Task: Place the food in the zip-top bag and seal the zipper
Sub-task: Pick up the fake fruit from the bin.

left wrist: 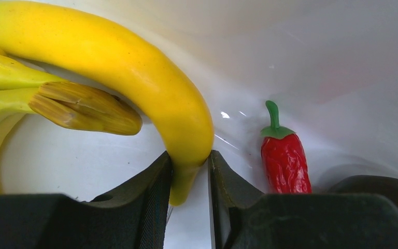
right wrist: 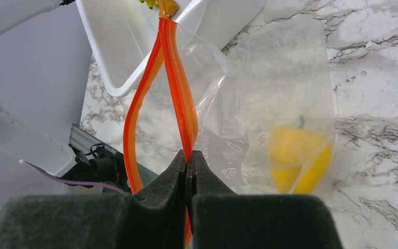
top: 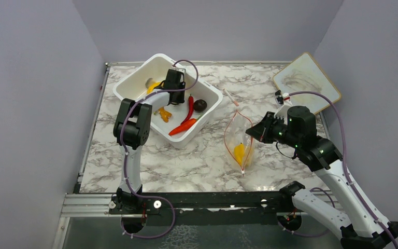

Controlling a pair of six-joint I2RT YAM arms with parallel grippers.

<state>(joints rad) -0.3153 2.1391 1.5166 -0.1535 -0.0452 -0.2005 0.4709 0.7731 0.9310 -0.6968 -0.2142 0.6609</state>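
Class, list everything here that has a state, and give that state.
zip-top bag: open, yellow pepper inside.
zipper: unsealed.
right hand: shut on zipper.
left hand: astride banana tip, grip unclear.
banana: in white tub.
red chili: in white tub.

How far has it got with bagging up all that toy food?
Done: the yellow pepper lies inside the zip-top bag. In hand: the right gripper pinches the zipper, holding the mouth open, while the left gripper grips the banana in the white tub. Left: the red chili, carrot and dark round fruit, then sealing.
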